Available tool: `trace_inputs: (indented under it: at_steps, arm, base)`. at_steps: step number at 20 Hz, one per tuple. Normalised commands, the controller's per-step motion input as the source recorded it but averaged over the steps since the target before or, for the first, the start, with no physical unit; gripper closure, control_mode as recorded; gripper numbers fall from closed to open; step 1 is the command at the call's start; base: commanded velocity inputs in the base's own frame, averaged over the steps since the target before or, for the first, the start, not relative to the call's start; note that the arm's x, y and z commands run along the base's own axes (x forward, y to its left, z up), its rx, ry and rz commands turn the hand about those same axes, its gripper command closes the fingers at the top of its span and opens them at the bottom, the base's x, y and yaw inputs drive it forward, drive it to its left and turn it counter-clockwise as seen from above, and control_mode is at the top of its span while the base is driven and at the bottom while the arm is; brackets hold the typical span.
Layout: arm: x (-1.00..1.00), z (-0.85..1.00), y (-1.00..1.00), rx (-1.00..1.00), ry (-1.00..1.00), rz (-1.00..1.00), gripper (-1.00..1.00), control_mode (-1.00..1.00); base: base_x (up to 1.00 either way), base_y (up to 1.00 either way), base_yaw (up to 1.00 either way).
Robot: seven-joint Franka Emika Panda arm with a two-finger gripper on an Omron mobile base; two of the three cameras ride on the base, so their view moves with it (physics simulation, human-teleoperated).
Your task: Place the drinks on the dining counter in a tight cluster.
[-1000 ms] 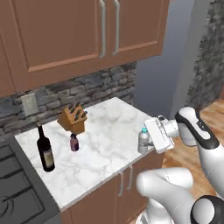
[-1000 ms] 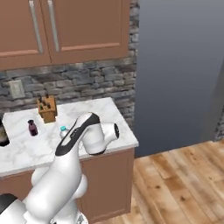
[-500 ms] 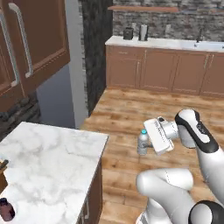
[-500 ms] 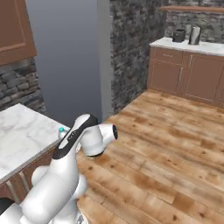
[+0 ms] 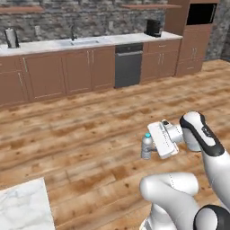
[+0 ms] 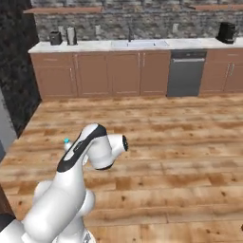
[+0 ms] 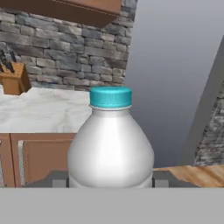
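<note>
Showing the room ahead, the left base view takes in a wooden plank floor (image 5: 81, 134), a long run of brown cabinets (image 5: 58, 74) under a pale worktop with a sink (image 5: 83, 42), a dark dishwasher front (image 5: 128, 65), and the corner of a white grey-veined marble counter (image 5: 24, 209) at the lower left edge. The hand view looks the other way: a small marble counter (image 7: 39, 111) backed by grey stone wall, with a wooden knife block (image 7: 13, 78) near its far left edge. The small white-grey bottle with blue cap (image 5: 147, 146) stands upright in the white two-finger gripper (image 5: 152, 146), carried in the air above the floor, clear of any counter; the jaws pinch its body from either side. From the right base view only its cap (image 6: 66, 141) peeps beside the arm. Whether liquid fills the bottle cannot be told. The white arm folds back over its base, forearm level, hand pointing sideways.
</note>
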Motion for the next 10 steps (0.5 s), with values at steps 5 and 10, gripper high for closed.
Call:
trace_inputs:
  at_steps: [5, 10]
  arm:
    - [0.0, 0.0, 0.0, 0.0, 0.0, 0.0, 1.0, 1.0]
    - [0.0, 0.0, 0.0, 0.0, 0.0, 0.0, 1.0, 1.0]
  base:
    - [0.0, 0.04, -1.0]
    - [0.0, 0.04, -1.0]
